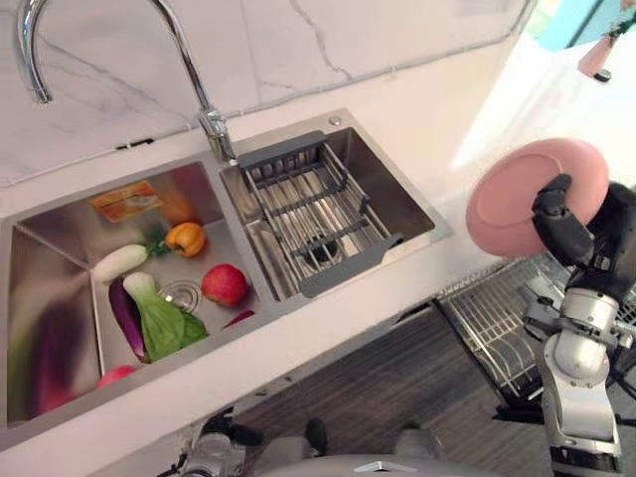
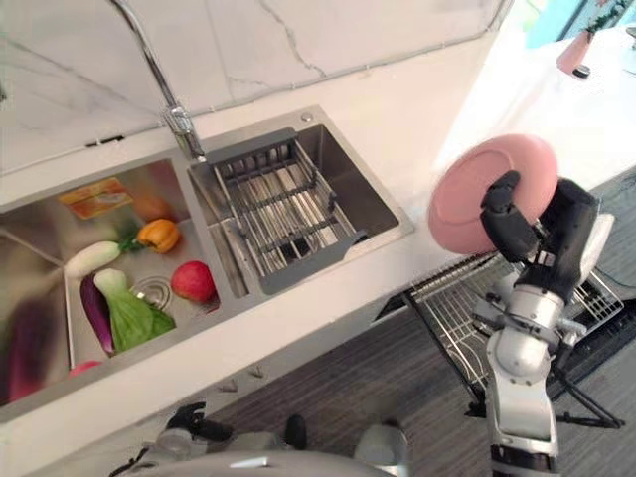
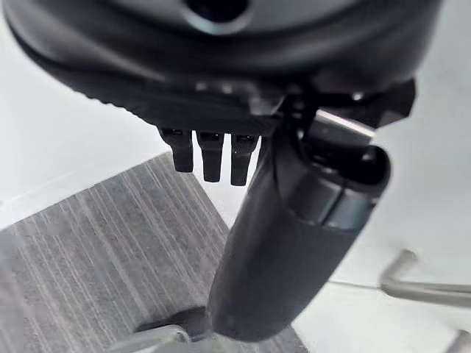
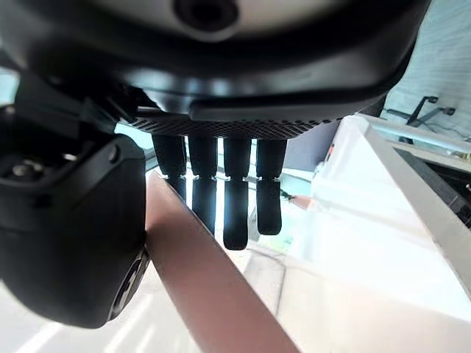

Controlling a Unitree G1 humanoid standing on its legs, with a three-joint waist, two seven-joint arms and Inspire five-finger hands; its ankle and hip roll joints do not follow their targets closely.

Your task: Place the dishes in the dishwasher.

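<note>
Now | R hand (image 2: 537, 234) fingers clamped on pink plate (image 2: 477, 184) | plate on edge, face twd sink (image 2: 328, 214)

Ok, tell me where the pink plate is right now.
The pink plate is in the right hand, held up at the right of the eye views, over the counter's front edge and above the open dishwasher rack.

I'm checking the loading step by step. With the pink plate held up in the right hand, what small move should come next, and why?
Probably lower the pink plate toward the dishwasher rack. The right hand pinches the plate on edge, raised above the counter's front edge, and the wire rack sits pulled out just below it, so bringing the plate down toward the rack seems the natural next step.
</note>
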